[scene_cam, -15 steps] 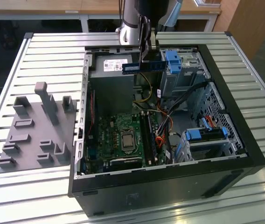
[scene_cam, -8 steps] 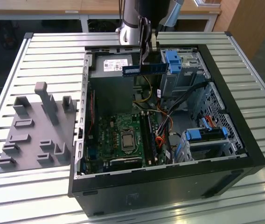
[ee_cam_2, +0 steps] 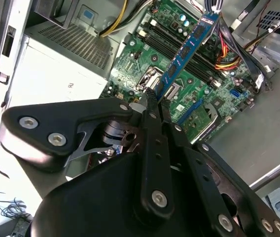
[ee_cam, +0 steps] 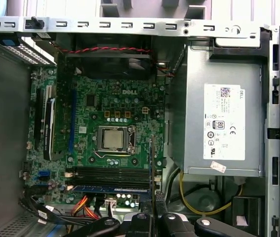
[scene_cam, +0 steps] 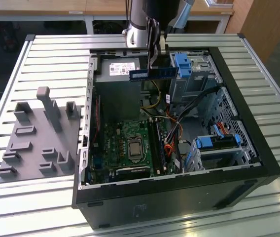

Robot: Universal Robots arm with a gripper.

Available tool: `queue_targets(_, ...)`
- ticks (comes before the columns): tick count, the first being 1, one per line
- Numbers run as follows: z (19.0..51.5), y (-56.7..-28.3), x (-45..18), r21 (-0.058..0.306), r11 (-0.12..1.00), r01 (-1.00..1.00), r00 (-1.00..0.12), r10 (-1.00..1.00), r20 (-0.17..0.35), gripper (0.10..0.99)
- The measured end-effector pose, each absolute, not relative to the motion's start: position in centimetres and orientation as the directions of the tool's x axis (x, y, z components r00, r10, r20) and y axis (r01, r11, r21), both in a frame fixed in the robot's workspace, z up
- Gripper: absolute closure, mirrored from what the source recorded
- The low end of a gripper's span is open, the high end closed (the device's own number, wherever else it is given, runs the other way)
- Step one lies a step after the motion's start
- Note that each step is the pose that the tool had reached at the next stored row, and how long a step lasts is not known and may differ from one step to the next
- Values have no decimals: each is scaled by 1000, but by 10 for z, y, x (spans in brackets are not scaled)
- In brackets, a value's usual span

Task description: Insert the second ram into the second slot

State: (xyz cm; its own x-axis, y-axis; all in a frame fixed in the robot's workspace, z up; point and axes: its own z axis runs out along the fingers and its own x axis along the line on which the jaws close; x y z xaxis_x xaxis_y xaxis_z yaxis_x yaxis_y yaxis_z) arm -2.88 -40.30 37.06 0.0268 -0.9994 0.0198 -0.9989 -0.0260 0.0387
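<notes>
The pincer [scene_cam: 156, 61] is clenched on the second ram [scene_cam: 152, 73], holding it level, high above the open computer case [scene_cam: 179, 197] on the bench [scene_cam: 46, 54]. This looks like the carrying step. Seating it would call for lining its edge along a memory slot [ee_cam: 110, 174].

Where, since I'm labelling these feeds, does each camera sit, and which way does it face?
Exterior view: off the arm, above the open computer case, looking down into it; the arm and gripper hold the second ram over it.
Second wrist view: on the arm, looking along the gripper past the second ram to the motherboard.
First wrist view: on the arm, facing straight onto the motherboard; gripper links in the foreground.
Shared: all three show the motherboard and gripper.
</notes>
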Motion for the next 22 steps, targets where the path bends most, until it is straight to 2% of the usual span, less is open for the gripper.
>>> queue_targets(22,370,-405,-29,39,-26,-999,27,-999,33,949)
